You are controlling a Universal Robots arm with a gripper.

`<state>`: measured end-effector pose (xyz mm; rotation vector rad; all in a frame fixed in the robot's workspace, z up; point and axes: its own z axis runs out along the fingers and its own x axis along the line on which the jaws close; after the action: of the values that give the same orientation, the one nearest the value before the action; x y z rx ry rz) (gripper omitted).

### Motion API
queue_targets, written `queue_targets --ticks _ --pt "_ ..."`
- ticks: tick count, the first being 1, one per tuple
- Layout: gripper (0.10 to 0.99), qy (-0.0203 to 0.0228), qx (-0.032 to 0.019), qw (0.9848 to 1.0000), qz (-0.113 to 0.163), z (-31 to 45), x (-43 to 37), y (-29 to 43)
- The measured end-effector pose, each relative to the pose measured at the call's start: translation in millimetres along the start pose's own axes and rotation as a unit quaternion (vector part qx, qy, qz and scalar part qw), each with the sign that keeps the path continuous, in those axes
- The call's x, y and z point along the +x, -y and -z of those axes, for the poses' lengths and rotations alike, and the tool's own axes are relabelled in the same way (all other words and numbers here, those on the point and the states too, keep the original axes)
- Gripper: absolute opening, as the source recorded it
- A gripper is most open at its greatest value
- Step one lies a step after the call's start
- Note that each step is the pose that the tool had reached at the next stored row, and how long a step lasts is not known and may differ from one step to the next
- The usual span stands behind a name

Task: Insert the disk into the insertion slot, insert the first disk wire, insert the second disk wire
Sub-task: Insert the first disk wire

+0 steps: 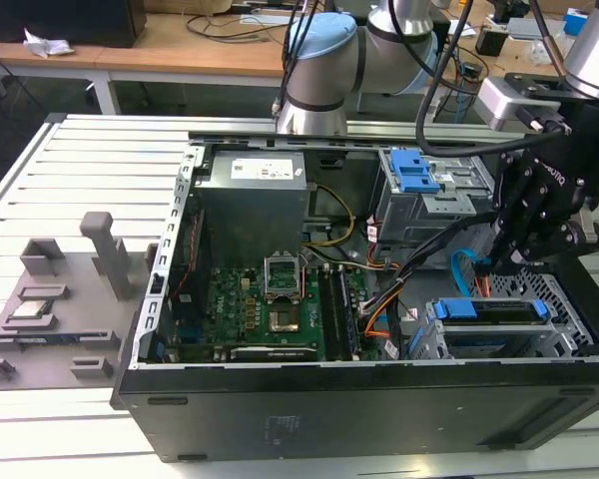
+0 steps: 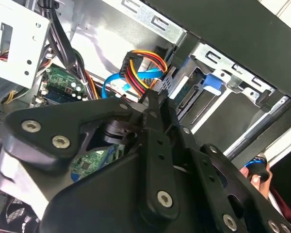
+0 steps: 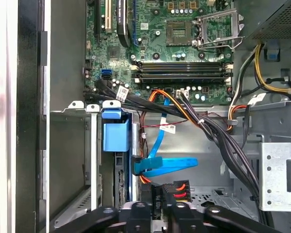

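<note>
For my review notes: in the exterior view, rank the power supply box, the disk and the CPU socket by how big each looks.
1. power supply box: clearly the largest.
2. the disk: mid-sized, though the insertion slot hides part of it.
3. CPU socket: the smallest.

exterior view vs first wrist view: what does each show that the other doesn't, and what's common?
Exterior view, not first wrist: the arm's blue-capped joint, the slatted table and the grey fixture plate beside the case.
First wrist view, not exterior: the black wire connector with red and orange leads, right at the gripper.
Both: the disk sitting in the insertion slot, the blue flat cable, the CPU socket.
</note>
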<state>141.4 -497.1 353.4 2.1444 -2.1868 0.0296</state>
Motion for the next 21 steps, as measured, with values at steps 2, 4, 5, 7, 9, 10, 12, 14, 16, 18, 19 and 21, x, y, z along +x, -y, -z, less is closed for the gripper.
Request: queue_targets --ticks 2,4,5,7,9,10,12,14,16,18,19,21 --pt "0.169 -0.0008 0.0 1.0 0.0 0.0 0.0 0.0" --pt "0.169 -0.0019 0.0 1.0 0.0 0.0 0.0 0.0" --pt "0.169 -0.002 0.0 1.0 0.0 0.0 0.7 0.0" --pt "0.169 -0.002 0.0 1.0 0.0 -0.3 4.0 0.2" --pt "0.169 -0.002 0.0 1.0 0.0 -0.8 11.8 0.3" --pt "0.169 -0.002 0.0 1.0 0.0 -1.0 14.3 0.3" --pt "0.169 -0.002 0.0 1.0 0.0 -1.5 20.5 0.5" --pt "0.169 -0.002 0.0 1.0 0.0 -2.1 24.9 1.1" --pt "0.169 -0.0019 -0.0004 1.0 0.0 -2.9 27.0 5.7" --pt "0.169 -0.0019 -0.0007 1.0 0.0 -3.7 27.1 8.6" --pt "0.169 -0.002 -0.0008 1.0 0.0 -4.4 27.2 9.4" --pt "0.169 -0.002 -0.0008 1.0 0.0 -6.3 27.4 9.9"
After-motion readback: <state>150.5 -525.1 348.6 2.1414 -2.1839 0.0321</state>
